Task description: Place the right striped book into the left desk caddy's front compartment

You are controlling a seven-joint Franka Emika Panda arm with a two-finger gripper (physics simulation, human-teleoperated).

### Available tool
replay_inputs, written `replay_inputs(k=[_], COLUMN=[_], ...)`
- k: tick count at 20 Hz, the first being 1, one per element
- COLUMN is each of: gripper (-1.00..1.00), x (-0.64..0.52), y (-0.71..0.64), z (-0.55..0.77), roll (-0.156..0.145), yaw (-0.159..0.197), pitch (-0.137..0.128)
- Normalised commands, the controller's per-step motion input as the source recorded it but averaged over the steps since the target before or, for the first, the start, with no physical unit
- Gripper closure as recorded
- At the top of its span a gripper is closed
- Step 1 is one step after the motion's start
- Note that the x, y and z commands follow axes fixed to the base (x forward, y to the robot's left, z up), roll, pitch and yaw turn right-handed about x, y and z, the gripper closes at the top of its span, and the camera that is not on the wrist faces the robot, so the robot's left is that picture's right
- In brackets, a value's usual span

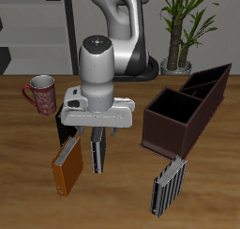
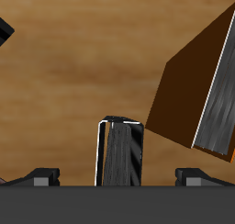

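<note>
The right striped book [image 1: 99, 158] stands upright on the wooden table, with dark grey and black stripes. My gripper [image 1: 97, 133] is directly above it, open, with its fingers apart on either side of the book's top edge. In the wrist view the book [image 2: 121, 154] stands between the two fingertips [image 2: 41, 176], with clear gaps on both sides. A second striped book [image 1: 169, 184] stands nearer the table's front edge. The dark brown desk caddy [image 1: 161, 128] with open compartments stands beside the gripper, and more of it stretches farther back [image 1: 214, 83].
An orange-brown book [image 1: 67, 167] stands close beside the book under the gripper; it also shows in the wrist view [image 2: 188, 85]. A red mug [image 1: 41, 94] stands farther back. A potted plant [image 1: 180, 26] is behind the table.
</note>
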Motion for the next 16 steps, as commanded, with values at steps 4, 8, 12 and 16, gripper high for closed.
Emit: replay_inputs(k=[4, 8, 12, 16], gripper=[-1.00, -1.00, -1.00, 1.00], x=[0.01, 0.01, -0.02, -0.05], y=[-0.02, 0.00, -0.03, 0.00], z=[-0.17, -0.20, -0.18, -0.17], roll=[-0.009, -0.004, -0.009, -0.011], yaw=[-0.014, -0.006, -0.027, -0.023], pitch=[0.014, 0.024, 0.009, 0.017])
